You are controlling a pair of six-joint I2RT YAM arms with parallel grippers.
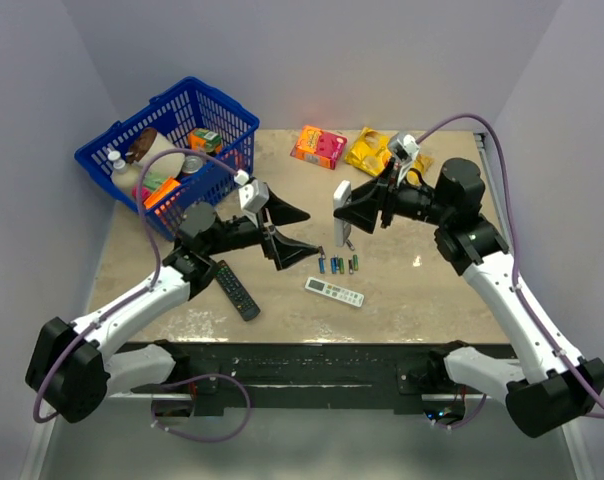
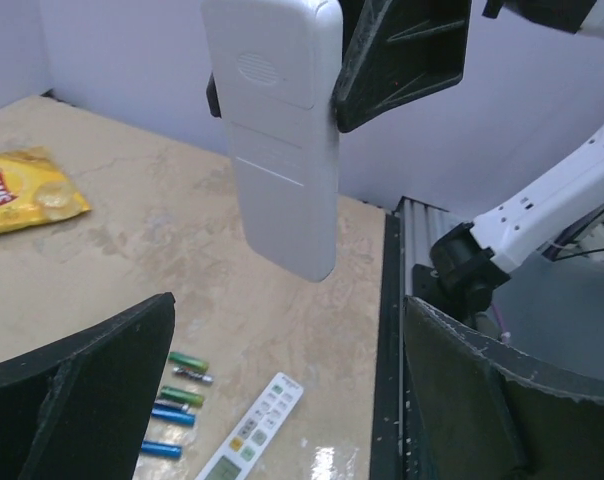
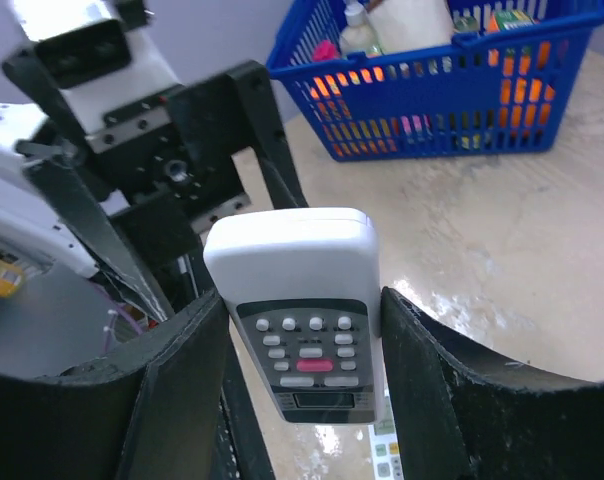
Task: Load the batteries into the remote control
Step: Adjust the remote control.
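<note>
well, the remote control (image 1: 342,213) is off the table (image 1: 432,290), gripped by the right gripper (image 1: 360,207), whose two black fingers press on its long sides. it hangs roughly upright in the air above the middle of the table, well above the batteries (image 1: 338,265).

seen from the left wrist, its back (image 2: 282,160) is plain white, with a shallow oval dimple near the upper end, two thin seams running across it and a rounded lower end. seen from the right wrist, its face (image 3: 307,350) carries a dark grey panel with rows of small grey buttons, one pink button and a narrow window below them; the rest of the shell is white.

the left gripper (image 1: 294,233) is spread wide with nothing in it, pointing towards the remote's back and not touching it.

the batteries, green, blue and dark, lie side by side on the table, just beside a slim white remote (image 1: 334,292). a black remote (image 1: 237,290) lies by the left arm. a blue basket (image 1: 102,160) stands at the far left corner.
</note>
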